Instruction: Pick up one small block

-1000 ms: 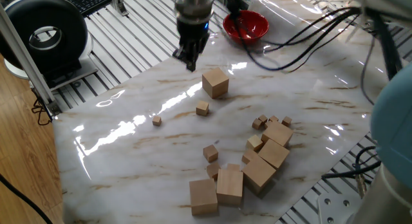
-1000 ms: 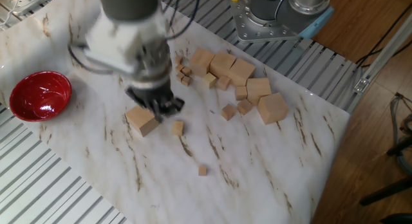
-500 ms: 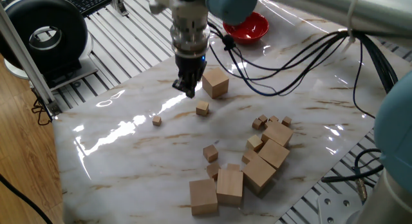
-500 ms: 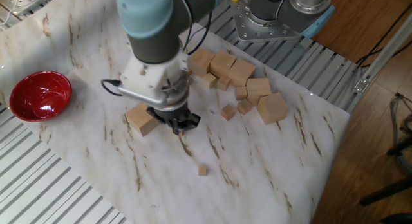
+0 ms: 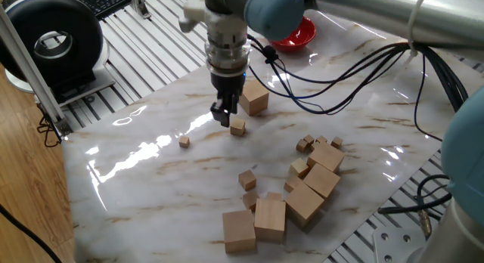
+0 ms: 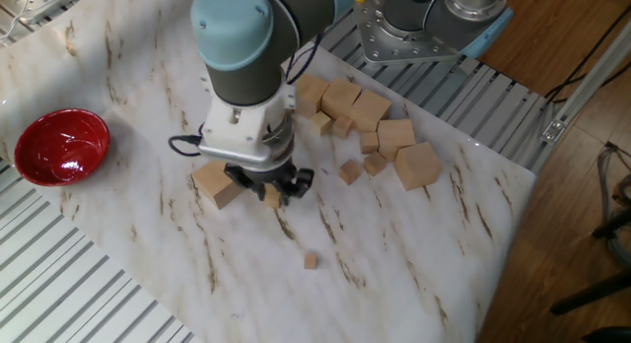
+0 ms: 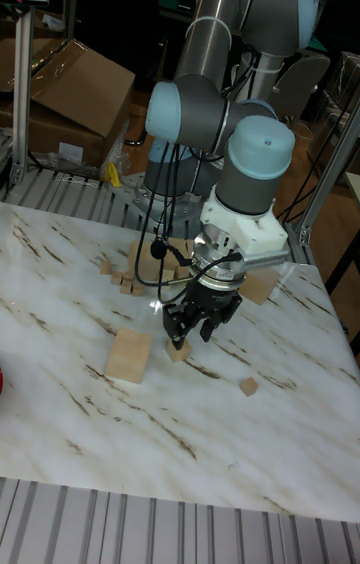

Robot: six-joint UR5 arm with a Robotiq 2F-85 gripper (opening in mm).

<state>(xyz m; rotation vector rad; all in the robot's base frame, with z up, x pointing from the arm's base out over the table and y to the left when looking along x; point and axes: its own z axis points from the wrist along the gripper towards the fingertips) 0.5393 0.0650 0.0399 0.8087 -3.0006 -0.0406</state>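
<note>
The small block (image 5: pixel 237 127), a plain pale-wood cube, lies alone on the marble table just in front of a big pale-wood cube (image 5: pixel 253 97). My gripper (image 5: pixel 222 116) hangs low right over it with its fingers spread, open and holding nothing. In the tall fixed view the small block (image 7: pixel 178 352) shows just below the gripper (image 7: pixel 190 332), under the left fingertip. In the other fixed view the gripper (image 6: pixel 269 185) hides only part of the small block (image 6: pixel 271 197). The fingers do not touch it yet.
A tiniest cube (image 5: pixel 184 142) lies apart towards the table's left. A heap of big and small wooden blocks (image 5: pixel 306 189) fills the near right side. A red bowl (image 5: pixel 293 32) stands at the far edge. Black cables (image 5: pixel 340 74) trail over the table behind the arm.
The gripper has travelled from beyond the big cube, past it and downward, and now sits over the small block. No block has moved.
</note>
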